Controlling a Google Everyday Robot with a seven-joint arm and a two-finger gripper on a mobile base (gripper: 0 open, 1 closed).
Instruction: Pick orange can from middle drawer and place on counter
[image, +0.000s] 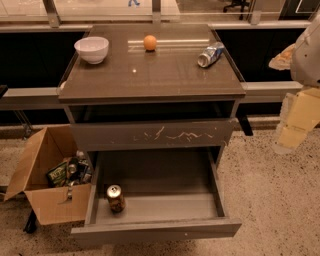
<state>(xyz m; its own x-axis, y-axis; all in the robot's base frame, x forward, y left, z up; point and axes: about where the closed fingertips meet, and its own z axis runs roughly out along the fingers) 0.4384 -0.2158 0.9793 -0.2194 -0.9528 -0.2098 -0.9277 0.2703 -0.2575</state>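
The orange can (115, 198) stands upright in the front left corner of the open middle drawer (156, 229). Its silver top and pull tab face up. The drawer is pulled far out and holds nothing else that I can see. The counter (165, 75) is the glossy brown-grey top of the cabinet above it. My gripper (296, 122), pale yellow and white, hangs at the far right edge of the view. It is beside the cabinet and higher than the counter, well away from the can and holding nothing visible.
On the counter sit a white bowl (92, 49) at the back left, an orange ball (150, 42) at the back middle and a dented blue-and-silver can (210, 54) lying at the back right. The scratched drawer front (152, 135) is above the open drawer. An open cardboard box (47, 182) of trash stands left of the cabinet.
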